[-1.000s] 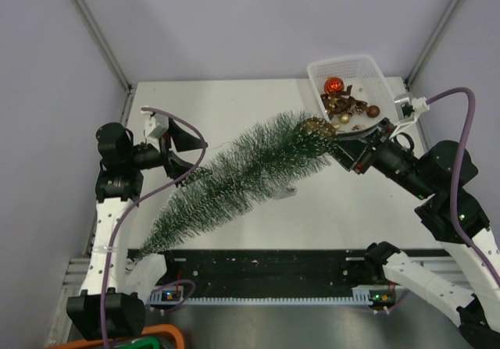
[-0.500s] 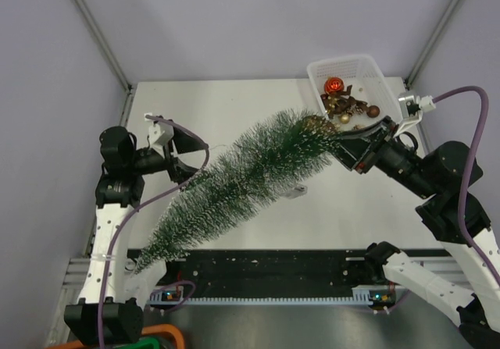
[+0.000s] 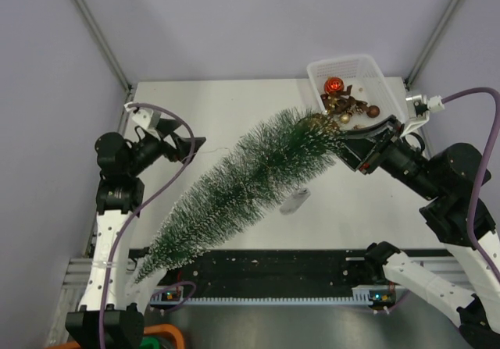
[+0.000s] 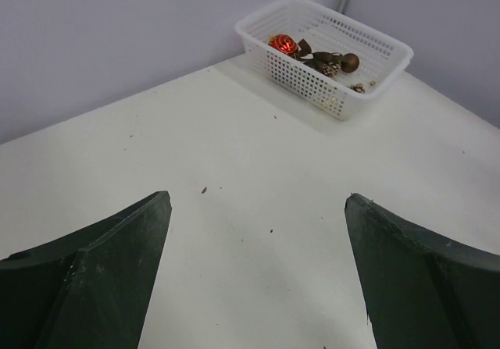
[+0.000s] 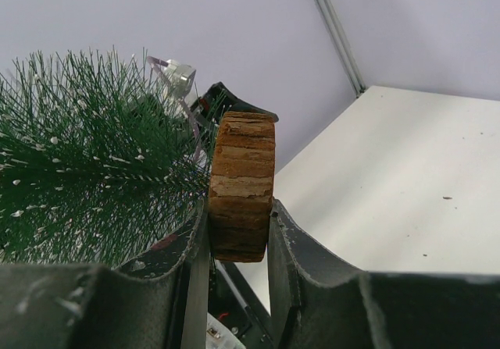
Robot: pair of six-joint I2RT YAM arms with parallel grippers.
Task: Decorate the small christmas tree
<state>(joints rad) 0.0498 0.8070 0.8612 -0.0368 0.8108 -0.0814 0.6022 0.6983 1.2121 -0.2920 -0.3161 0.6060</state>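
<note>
The right gripper (image 5: 238, 226) is clenched on the round wooden base (image 5: 242, 181) of the little tree (image 3: 242, 181). Its two fingers squeeze the thin edge of the disc, one on each side. That is the only place where the tree is held.

From there the tree sticks out long and slanted over the table (image 3: 234, 107). It is up in the air, not standing. Its thick end is by the right gripper, just beside the front of the white basket (image 3: 344, 60). Its thin tip points down toward the near left corner, close to the left arm (image 3: 109, 216).

The left gripper (image 4: 258, 201) is wide open and holds nothing. It hangs over the left side of the table, apart from the tree, and looks toward the basket. The red ball (image 3: 333, 84) and the brown balls all lie in the basket. I see none on the tree, but a thin light wire is already on it, so I think the decorating has started.

What could go wrong? The tree is long and bendy, and the grip is only on the edge of the disc. If the arm swings fast, the disc could turn or slip out and the tree could drop. The tip could brush the left arm. The thick end could bump the basket and push it.
</note>
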